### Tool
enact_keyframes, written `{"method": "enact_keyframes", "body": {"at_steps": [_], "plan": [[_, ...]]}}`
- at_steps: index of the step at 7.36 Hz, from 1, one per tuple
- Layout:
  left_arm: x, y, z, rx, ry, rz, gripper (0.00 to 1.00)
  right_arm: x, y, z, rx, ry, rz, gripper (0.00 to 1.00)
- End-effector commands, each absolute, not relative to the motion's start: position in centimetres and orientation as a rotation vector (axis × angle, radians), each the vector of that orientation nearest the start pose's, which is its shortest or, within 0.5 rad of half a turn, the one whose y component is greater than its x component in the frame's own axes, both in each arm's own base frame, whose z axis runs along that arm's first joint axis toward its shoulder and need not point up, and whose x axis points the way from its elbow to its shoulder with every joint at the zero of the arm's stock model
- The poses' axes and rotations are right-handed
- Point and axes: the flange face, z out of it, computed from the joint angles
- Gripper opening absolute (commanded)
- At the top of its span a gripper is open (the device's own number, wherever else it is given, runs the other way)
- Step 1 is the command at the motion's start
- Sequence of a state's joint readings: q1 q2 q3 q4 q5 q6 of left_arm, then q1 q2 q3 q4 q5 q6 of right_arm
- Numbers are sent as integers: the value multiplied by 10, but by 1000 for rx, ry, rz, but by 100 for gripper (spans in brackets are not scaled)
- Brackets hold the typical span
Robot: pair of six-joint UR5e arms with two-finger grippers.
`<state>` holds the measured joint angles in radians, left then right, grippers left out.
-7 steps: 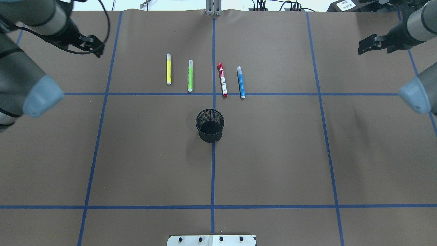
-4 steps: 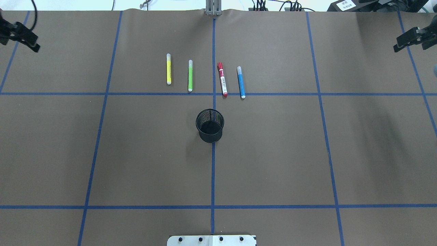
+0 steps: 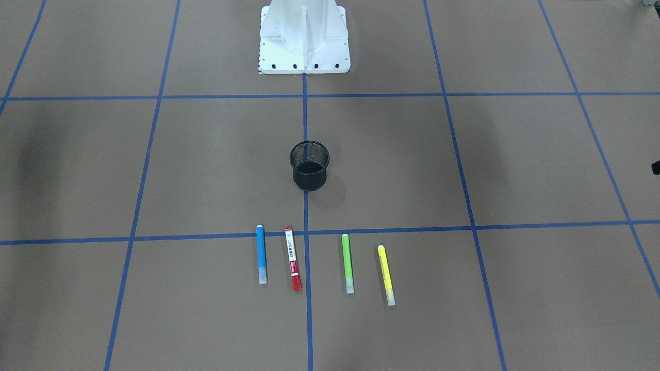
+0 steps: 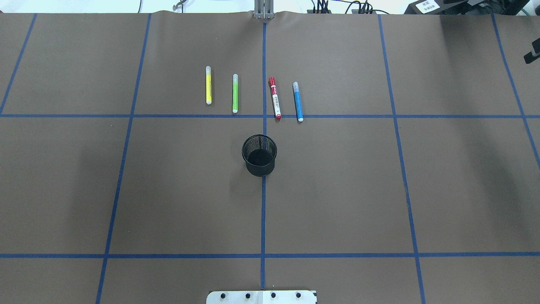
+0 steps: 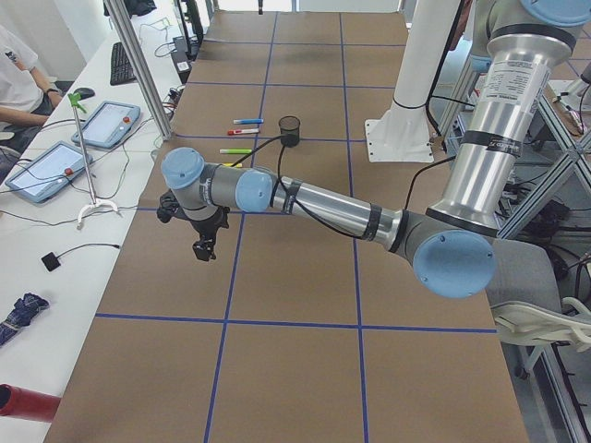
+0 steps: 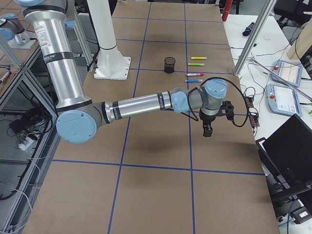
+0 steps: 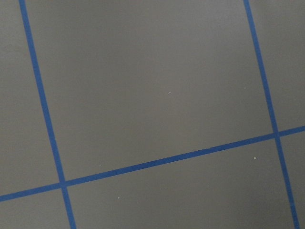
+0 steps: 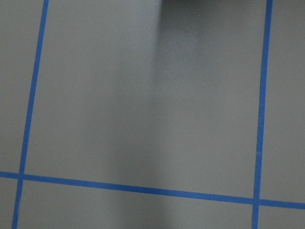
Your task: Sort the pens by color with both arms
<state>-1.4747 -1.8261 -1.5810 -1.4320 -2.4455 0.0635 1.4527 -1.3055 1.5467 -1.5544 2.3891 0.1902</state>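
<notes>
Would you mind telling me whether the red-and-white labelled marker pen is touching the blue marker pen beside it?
Apart. The overhead view shows a strip of bare brown table between the red-and-white labelled marker pen and the blue marker pen.

Silver-and-grey left arm (image 5: 332, 208), matching right arm (image 6: 141, 103), light-blue joint caps (image 5: 451, 263) (1 black cable (image 5: 278, 159) each)

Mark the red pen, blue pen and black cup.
red pen (image 4: 275, 100), overhead view, white label
blue pen (image 4: 298, 102), overhead view, blue barrel
black cup (image 4: 259, 169), overhead view, outer wall
</notes>
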Motion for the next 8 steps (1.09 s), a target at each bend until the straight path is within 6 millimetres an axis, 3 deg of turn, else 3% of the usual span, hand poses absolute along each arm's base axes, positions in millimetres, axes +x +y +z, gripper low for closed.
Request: {"method": "enact_keyframes", "body": {"at_steps": [1, 3, 5, 8], "plan": [[-7, -587, 532, 105, 842, 206, 99, -8, -607, 520, 113, -846, -38, 98], [-7, -586, 535, 105, 837, 206, 99, -5, -602, 533, 105, -843, -49, 98], [-9, -573, 550, 123, 837, 211, 99, 0, -599, 539, 111, -840, -69, 98], [-9, -572, 548, 130, 837, 209, 99, 0, -597, 540, 111, -839, -69, 99]]}}
